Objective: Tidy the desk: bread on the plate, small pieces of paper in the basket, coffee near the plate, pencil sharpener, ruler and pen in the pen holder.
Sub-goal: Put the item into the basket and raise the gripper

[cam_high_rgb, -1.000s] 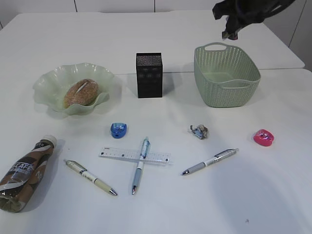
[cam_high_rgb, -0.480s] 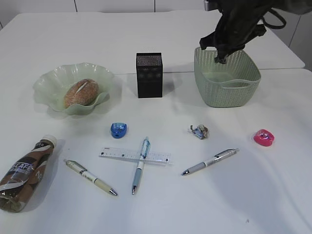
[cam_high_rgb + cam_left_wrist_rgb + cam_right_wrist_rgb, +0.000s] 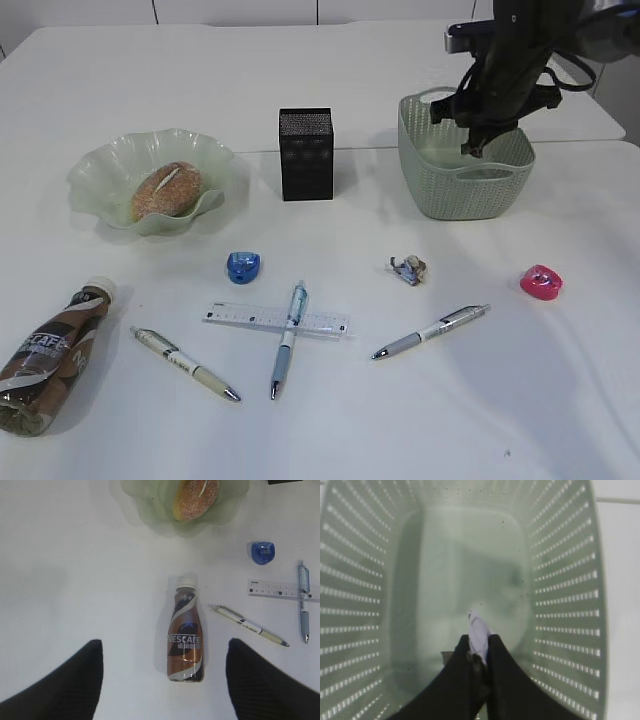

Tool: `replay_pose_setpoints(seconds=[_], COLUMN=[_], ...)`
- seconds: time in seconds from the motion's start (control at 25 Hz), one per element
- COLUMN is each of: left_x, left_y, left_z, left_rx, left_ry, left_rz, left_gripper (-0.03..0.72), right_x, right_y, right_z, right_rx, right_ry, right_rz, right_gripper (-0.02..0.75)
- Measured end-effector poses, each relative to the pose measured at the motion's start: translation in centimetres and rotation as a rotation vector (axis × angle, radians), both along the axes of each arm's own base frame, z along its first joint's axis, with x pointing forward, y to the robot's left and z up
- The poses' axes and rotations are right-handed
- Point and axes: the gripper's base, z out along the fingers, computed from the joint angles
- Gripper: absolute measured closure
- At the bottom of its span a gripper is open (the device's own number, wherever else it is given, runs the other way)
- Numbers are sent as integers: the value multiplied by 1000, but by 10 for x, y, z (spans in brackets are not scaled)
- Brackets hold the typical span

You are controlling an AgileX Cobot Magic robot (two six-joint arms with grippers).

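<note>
My right gripper (image 3: 470, 148) is shut on a small pale piece of paper (image 3: 479, 632) and hangs inside the green basket (image 3: 440, 195), above its floor (image 3: 470, 570). Another crumpled paper (image 3: 408, 269) lies on the table. The bread (image 3: 165, 190) lies in the green plate (image 3: 95, 170). The coffee bottle (image 3: 185, 637) lies on its side below my open left gripper (image 3: 162, 680). A blue sharpener (image 3: 243, 266), a pink sharpener (image 3: 541, 282), a ruler (image 3: 275, 320) and three pens (image 3: 286, 340) (image 3: 185, 364) (image 3: 430, 331) lie on the table. The black pen holder (image 3: 305, 154) stands at the middle back.
A seam between two white tables (image 3: 600, 141) runs behind the basket. The left arm does not show in the exterior view.
My right gripper has come down from above and behind the basket and now hangs inside it. Nothing on the table has moved.
</note>
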Motion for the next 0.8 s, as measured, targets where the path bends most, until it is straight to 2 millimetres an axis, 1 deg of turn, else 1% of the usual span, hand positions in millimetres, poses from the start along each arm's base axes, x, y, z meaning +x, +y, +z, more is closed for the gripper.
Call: replay_pose_setpoints(seconds=[0.16,0.36,0.48,0.6,0.64,0.68,0.72,0.76,0.8], left_x=[0,0,0,0,0,0,0,0,0], left_y=[0,0,0,0,0,0,0,0,0], left_z=[0,0,0,0,0,0,0,0,0], left_rx=[-2,-7,-7,-7,-7,-7,-7,-7,-7], left_ry=[0,1,1,1,1,1,1,1,1], left_rz=[3,8,8,8,8,8,8,8,8], left_gripper=[151,151,151,151,151,151,151,151,151], right_x=[1,2,3,4,4,4,5,5,6], right_y=[1,2,3,3,3,3,4,4,4], right_z=[-8,-7,-7,-9,-10,-10,-11,-11,-11], right_rx=[21,35,39,42,44,46,54,54,55], right_ry=[14,0,-5,-10,-11,-11,-15,-15,-18], right_rz=[-4,-5,-4,-3,-2,-3,-4,-4,-3], right_gripper=[694,694,681,610,554,545,430,430,329])
